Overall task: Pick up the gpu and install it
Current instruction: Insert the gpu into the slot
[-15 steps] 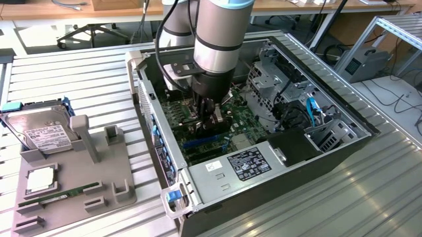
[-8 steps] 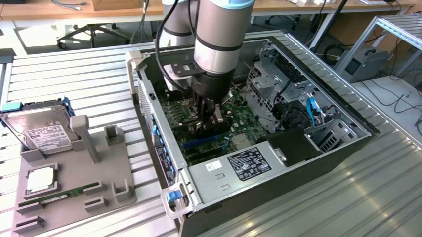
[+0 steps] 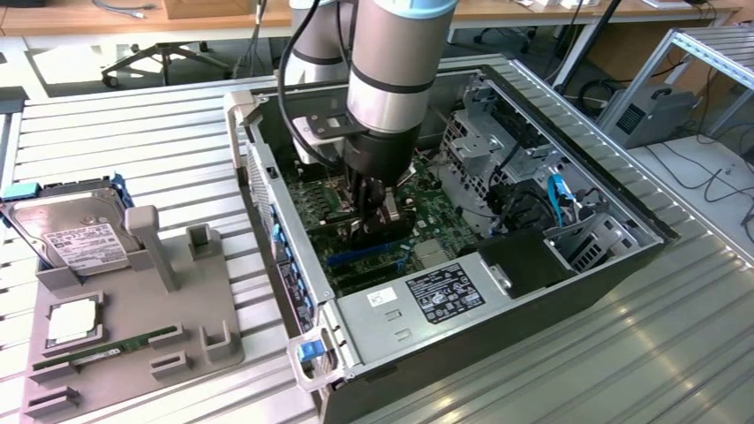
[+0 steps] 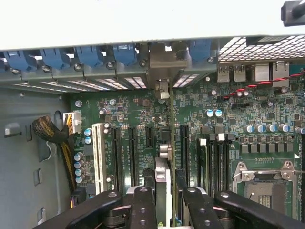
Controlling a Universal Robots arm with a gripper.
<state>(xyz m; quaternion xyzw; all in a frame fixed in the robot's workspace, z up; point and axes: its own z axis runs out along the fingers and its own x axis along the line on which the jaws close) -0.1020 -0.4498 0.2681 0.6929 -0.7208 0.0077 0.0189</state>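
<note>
The gripper (image 4: 164, 195) clamps the gpu (image 4: 163, 183) edge-on above the motherboard (image 4: 228, 119).

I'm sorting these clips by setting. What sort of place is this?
Probably a robotics lab or workshop set up for computer assembly: an open computer case lies on a slatted metal workbench, a grey fixture holds loose parts, and office chairs stand behind.
</note>
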